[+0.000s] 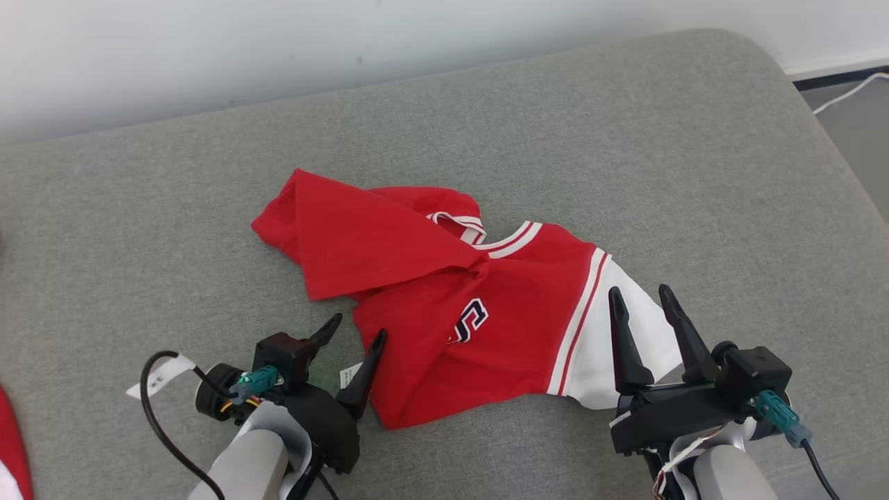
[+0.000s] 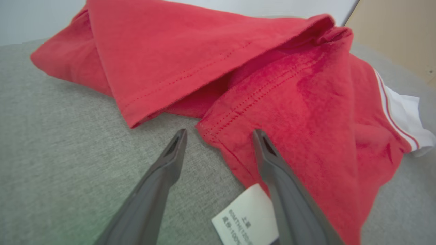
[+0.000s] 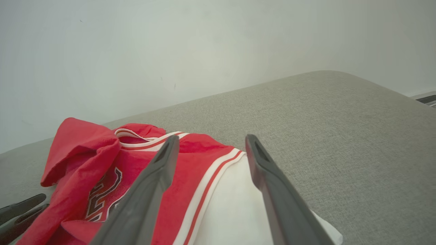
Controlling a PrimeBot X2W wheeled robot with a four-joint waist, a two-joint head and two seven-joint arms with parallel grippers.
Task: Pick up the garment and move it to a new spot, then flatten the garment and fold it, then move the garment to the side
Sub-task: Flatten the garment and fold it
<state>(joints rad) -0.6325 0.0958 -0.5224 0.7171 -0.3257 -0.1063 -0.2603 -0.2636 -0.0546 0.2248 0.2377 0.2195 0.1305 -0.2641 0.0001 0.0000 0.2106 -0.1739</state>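
Garment (image 1: 486, 326) lies crumpled, flap doubled over at 10 o'clock, no fold done; left gripper (image 1: 359, 327) and right gripper (image 1: 640, 290) jaws apart, empty.

garment (image 1: 486, 333) rumpled on cushion (image 1: 625, 139) | left gripper (image 1: 360, 326) spread | right gripper (image 1: 640, 290) spread

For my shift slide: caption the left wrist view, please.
Open left gripper straddling the hem corner of a crumpled red shirt on a grey cushion, white label by one finger.
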